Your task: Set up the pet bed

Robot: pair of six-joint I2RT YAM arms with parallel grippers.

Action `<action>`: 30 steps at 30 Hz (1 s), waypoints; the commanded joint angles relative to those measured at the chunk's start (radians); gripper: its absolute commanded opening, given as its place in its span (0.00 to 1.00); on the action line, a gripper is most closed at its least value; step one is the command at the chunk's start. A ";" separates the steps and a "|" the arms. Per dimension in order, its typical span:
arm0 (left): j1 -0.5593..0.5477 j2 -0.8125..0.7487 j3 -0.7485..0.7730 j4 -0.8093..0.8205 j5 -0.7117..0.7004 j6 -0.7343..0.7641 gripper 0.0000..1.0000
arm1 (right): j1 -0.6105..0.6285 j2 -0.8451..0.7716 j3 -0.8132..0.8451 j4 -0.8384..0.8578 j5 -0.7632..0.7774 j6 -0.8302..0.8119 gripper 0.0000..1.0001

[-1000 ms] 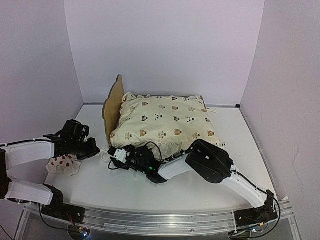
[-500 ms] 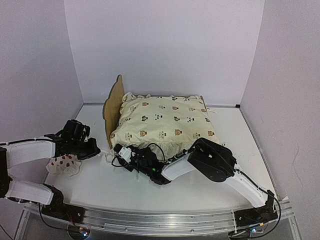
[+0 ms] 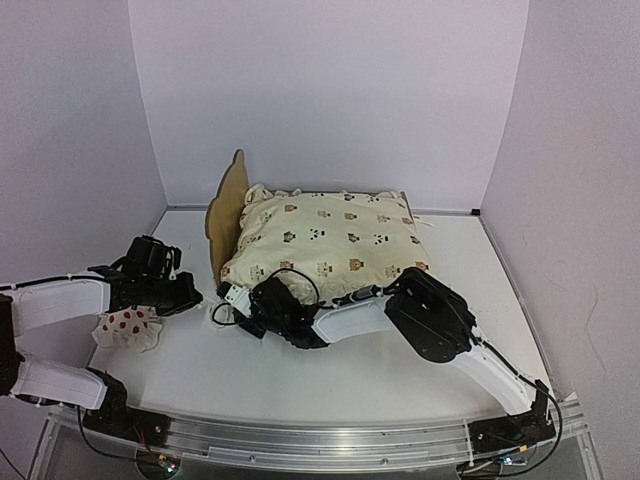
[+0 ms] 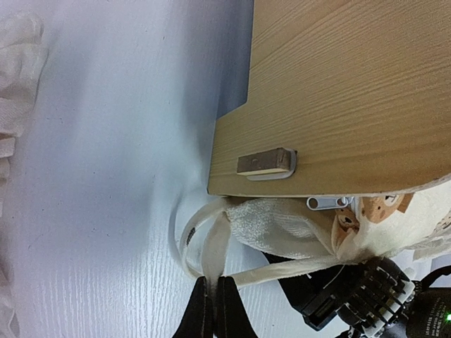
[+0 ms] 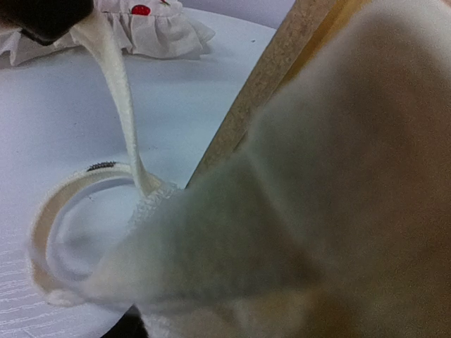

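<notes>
Now we're pinching a tie strap (image 4: 209,243) of the cushion (image 3: 330,240) w/ L hand (image 4: 215,304), closed tight on it. R hand (image 3: 238,300) is sitting at the cushion's near-left corner; it's open, can't tell how far. The pet bed (image 3: 228,205) is standing on the surface (image 3: 400,375) twd the back wall, cushion on top.

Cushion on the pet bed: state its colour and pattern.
Cream cushion with small printed bear faces, clearest in the top view.

Nothing legible: no text, label, brand or number in any view.
The cushion (image 3: 330,245) carries only small printed bear faces and the little pillow (image 3: 128,328) only red spots; the zip pull (image 4: 325,203) and the pet bed (image 4: 352,91) plywood show no readable mark.
</notes>
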 commanded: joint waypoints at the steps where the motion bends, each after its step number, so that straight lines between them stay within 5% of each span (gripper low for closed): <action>1: 0.003 -0.007 0.040 0.030 0.013 0.018 0.00 | -0.020 0.056 0.085 -0.268 0.050 -0.010 0.47; 6: 0.003 -0.009 0.038 0.033 0.013 0.017 0.00 | -0.022 0.072 0.108 -0.296 0.053 -0.023 0.42; 22: 0.002 -0.010 0.039 0.036 0.013 0.015 0.00 | -0.021 0.118 0.141 -0.322 0.034 -0.037 0.01; 30: 0.003 -0.013 0.046 0.030 0.008 0.017 0.00 | -0.021 0.048 0.062 -0.321 0.004 -0.005 0.00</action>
